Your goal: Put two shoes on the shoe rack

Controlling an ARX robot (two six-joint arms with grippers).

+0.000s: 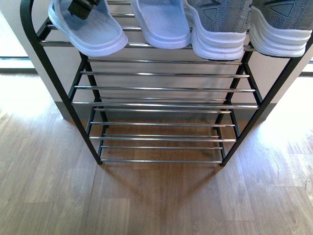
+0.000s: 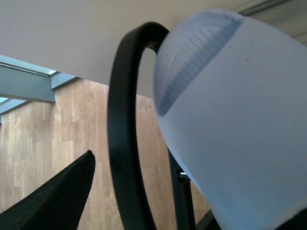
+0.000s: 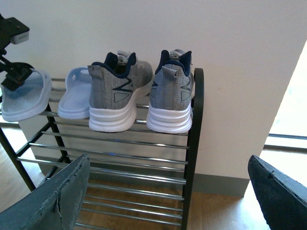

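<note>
On the top shelf of the shoe rack [image 1: 161, 105] stand two pale blue slides [image 1: 90, 29] [image 1: 159, 24] and two grey sneakers [image 1: 217, 29] [image 1: 281, 27] in a row, heels toward me. My left gripper [image 1: 84, 7] is open at the leftmost slide [image 2: 230, 120], whose strap and toe end show between its fingers [image 2: 57, 196]. In the right wrist view both sneakers [image 3: 120, 96] [image 3: 172, 93] sit at the rack's right end. My right gripper [image 3: 168, 177] is open and holds nothing, back from the rack's right post [image 3: 194, 143].
The rack's lower rod shelves [image 1: 161, 139] hold nothing. A wood floor [image 1: 156, 205] lies in front. A pale wall [image 3: 240, 72] stands behind the rack, with bright window light on both sides. The rack's curved black side frame [image 2: 122, 143] is close to my left gripper.
</note>
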